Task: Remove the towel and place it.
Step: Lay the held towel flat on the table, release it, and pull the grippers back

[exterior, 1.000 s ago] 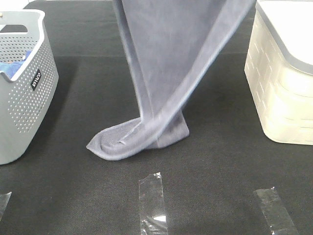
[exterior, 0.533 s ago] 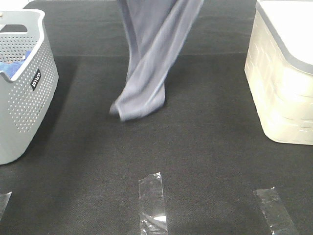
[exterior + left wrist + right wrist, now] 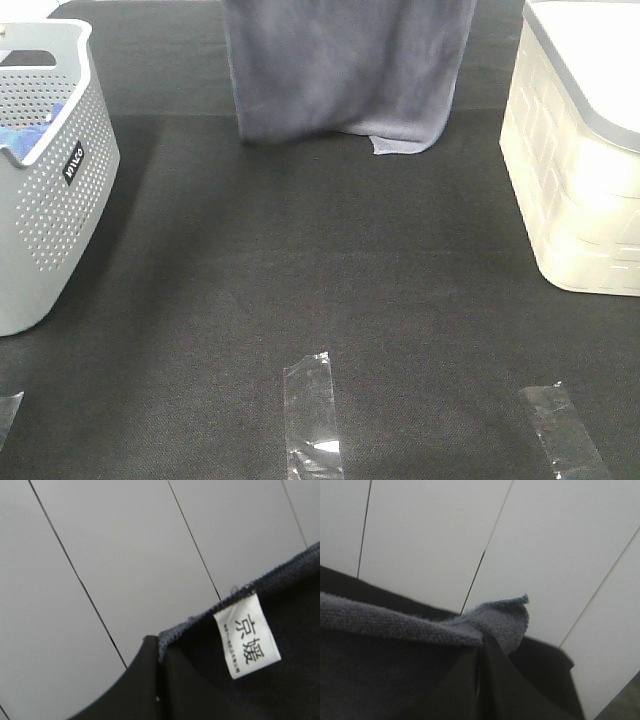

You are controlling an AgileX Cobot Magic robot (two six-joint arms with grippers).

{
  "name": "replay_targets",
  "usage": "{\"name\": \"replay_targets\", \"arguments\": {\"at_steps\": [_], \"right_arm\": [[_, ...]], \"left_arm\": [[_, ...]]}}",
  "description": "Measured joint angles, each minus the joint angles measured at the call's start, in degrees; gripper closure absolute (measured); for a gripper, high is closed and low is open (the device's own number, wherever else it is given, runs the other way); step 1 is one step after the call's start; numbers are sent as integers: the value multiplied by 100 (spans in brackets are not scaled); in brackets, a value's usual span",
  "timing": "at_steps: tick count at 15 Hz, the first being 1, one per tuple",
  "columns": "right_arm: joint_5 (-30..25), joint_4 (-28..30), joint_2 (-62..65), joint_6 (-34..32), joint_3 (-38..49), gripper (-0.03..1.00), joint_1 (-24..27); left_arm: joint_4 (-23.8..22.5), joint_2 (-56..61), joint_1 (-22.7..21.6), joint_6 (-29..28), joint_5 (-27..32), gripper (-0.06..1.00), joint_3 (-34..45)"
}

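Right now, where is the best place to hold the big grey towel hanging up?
Grip the towel by its top hem, near the two corners, one gripper from each side. It hangs flat and wide that way, and the left gripper and right gripper each pinch that stitched edge.

We find the dark mat (image 3: 320, 260) open across the middle, between the perforated basket (image 3: 50, 200) at the left and the cream bin (image 3: 575, 180) at the right. The hanging towel (image 3: 340, 70) curtains the far centre. Tape strips (image 3: 312, 415) lie flat along the near edge.
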State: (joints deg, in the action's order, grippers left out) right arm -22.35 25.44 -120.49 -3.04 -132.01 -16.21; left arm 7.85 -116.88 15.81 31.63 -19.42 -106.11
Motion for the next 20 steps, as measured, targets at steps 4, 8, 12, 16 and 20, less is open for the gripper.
{"name": "replay_targets", "arguments": {"at_steps": [4,8,12,16,20], "right_arm": [[-837,-1031,-235,229,86,97,109],[-1427,-1421,-223,567,86,97,138],[-3111,-2286,-40,1037,86,97,235],[-4566,-3025,476,1278,86,97,258],[-4727,-3633,905,1283,476,97,258]], "left_arm": [[52,-229,-63,29,968,94,11],[166,-149,-80,29,1742,94,11],[252,378,17,23,3741,94,11],[584,808,109,-435,5930,94,11],[619,1043,120,-1169,7643,94,11]]}}
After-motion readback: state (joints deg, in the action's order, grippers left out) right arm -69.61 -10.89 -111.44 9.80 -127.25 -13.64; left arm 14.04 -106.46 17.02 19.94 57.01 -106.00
